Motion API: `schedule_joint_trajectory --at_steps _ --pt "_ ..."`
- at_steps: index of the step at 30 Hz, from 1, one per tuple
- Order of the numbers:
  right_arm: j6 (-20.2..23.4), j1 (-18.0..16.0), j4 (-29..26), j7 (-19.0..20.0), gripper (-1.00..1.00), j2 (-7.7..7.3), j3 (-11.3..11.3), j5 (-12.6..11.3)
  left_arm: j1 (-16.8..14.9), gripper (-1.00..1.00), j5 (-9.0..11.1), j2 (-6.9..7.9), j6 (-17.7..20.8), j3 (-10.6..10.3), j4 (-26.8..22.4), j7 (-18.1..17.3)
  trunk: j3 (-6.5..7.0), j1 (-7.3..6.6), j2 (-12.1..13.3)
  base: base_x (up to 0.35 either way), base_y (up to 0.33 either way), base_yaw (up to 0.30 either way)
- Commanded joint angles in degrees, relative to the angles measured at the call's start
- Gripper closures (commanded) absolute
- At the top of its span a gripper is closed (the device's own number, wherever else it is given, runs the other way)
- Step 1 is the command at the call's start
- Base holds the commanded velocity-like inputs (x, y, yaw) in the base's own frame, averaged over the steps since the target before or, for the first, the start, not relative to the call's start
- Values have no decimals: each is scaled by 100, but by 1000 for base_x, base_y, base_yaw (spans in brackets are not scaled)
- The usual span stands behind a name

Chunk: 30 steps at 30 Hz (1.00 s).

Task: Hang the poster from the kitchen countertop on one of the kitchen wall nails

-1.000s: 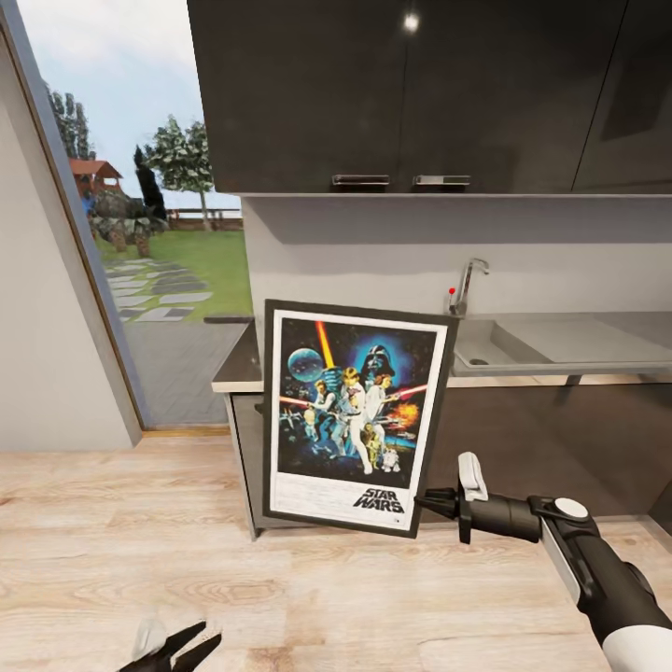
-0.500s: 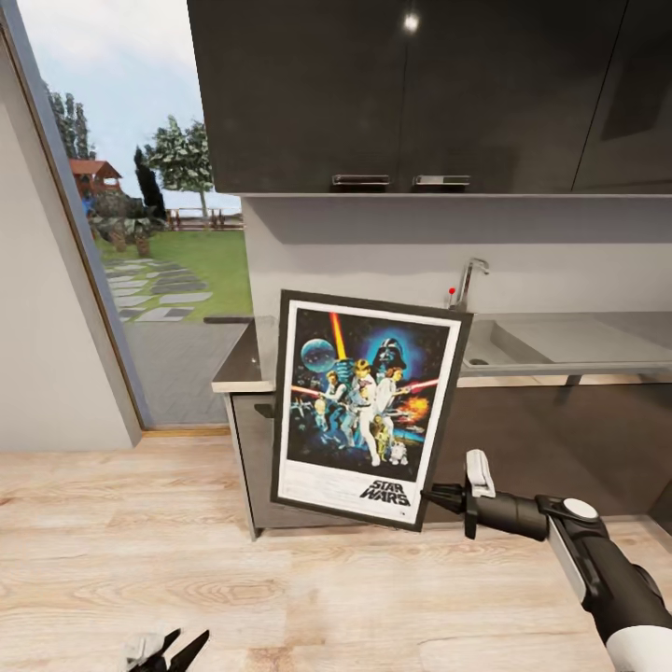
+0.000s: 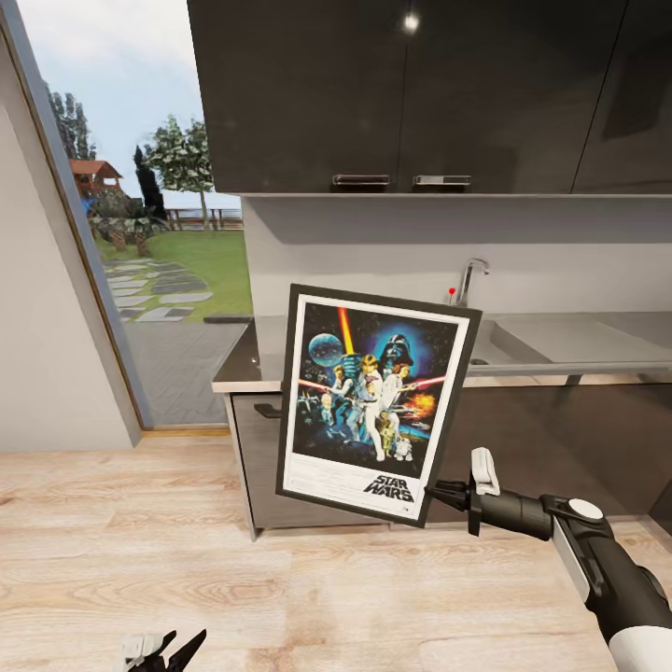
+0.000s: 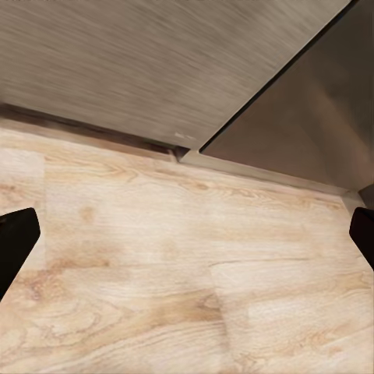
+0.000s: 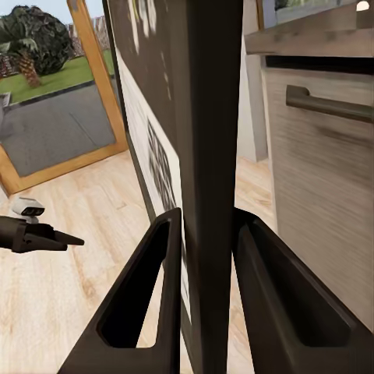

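Flat framed poster (image 3: 378,403) risen, right pincer (image 3: 435,492) clamping.

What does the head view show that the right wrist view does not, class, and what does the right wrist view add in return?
Head view alone: the poster's whole printed front, the upper cabinets, the tap and the sink in the kitchen countertop.

Right wrist view alone: the right gripper's fingers pressed on both faces of the frame, seen edge-on, and a drawer handle.

Both share: the poster, the right gripper, the left gripper, the wooden floor and the garden outside.
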Motion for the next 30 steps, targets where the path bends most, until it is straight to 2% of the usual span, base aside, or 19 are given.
schedule_joint_trajectory --at_steps 1,30 --pt "83 -4 1 40 100 -1 1 -27 -5 -100 11 1 -25 -13 5 -11 -6 0 -3 0 0 0" --pt "82 1 2 40 100 8 15 -33 -5 -100 7 1 15 -16 5 0 497 -615 1120 0 0 0"
